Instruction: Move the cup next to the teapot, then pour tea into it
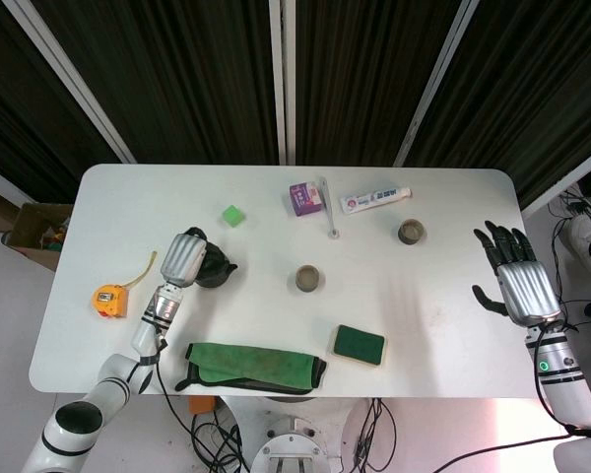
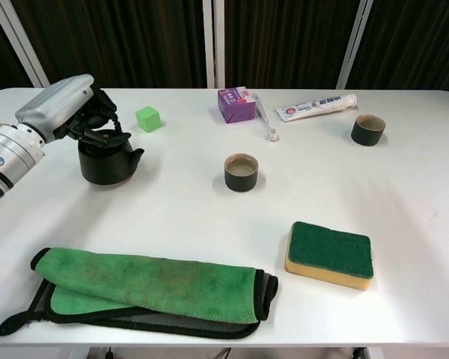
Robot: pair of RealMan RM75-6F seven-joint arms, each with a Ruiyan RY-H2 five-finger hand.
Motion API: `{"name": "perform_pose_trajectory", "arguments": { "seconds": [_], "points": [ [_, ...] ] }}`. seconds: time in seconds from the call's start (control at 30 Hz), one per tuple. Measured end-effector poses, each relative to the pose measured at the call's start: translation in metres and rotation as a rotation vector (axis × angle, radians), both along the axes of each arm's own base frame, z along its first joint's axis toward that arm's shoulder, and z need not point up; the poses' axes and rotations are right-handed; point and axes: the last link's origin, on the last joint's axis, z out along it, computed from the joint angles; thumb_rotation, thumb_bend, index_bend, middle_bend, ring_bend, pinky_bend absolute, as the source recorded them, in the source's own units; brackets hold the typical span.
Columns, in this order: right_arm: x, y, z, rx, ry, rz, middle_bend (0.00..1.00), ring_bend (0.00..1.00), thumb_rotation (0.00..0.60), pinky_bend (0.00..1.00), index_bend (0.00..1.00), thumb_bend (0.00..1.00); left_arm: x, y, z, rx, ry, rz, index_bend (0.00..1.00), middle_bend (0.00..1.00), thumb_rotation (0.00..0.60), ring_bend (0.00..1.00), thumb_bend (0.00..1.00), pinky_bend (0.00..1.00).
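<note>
A black teapot (image 1: 215, 270) (image 2: 105, 160) stands at the left of the white table (image 1: 443, 315), spout toward the middle. My left hand (image 1: 184, 259) (image 2: 63, 109) lies over its top, fingers curled around the handle. A dark cup (image 1: 308, 279) (image 2: 241, 172) holding pale liquid sits mid-table, well to the right of the teapot. A second dark cup (image 1: 410, 232) (image 2: 367, 129) stands at the far right. My right hand (image 1: 517, 282) hovers past the table's right edge with its fingers spread and nothing in it; only the head view shows it.
At the back are a green cube (image 2: 147, 118), a purple box (image 2: 236, 104), a toothbrush (image 2: 266, 120) and a toothpaste tube (image 2: 318, 107). A green sponge (image 2: 329, 254) and a folded green cloth (image 2: 150, 288) lie near the front. A yellow tape measure (image 1: 110, 299) lies at the left.
</note>
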Motion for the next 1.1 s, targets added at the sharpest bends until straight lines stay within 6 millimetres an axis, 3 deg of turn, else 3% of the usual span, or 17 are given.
{"name": "perform_pose_trajectory", "arguments": {
  "seconds": [0.63,0.77,0.97,1.1],
  "points": [
    [-0.0024,0.0006,0.0002,-0.001,0.002,-0.007,0.00,0.00,0.600,0.00,0.00,0.27,-0.0034,-0.0017,-0.0032,-0.015,0.000,0.011,1.00,1.00,0.575,0.96,0.23,0.40],
    [-0.0026,0.0003,-0.0006,0.001,0.002,-0.008,0.00,0.00,0.600,0.00,0.00,0.27,-0.0040,-0.0020,-0.0032,-0.018,-0.004,0.013,1.00,1.00,0.480,0.95,0.20,0.40],
    [-0.0015,-0.0004,-0.0017,0.003,0.003,-0.005,0.00,0.00,0.600,0.00,0.00,0.27,-0.0055,-0.0027,-0.0033,-0.024,-0.009,0.013,1.00,1.00,0.427,0.94,0.16,0.41],
    [-0.0014,-0.0004,-0.0018,0.003,0.005,-0.005,0.00,0.00,0.600,0.00,0.00,0.27,-0.0056,-0.0031,-0.0034,-0.027,-0.014,0.013,1.00,1.00,0.340,0.94,0.14,0.41]
  ]
}}
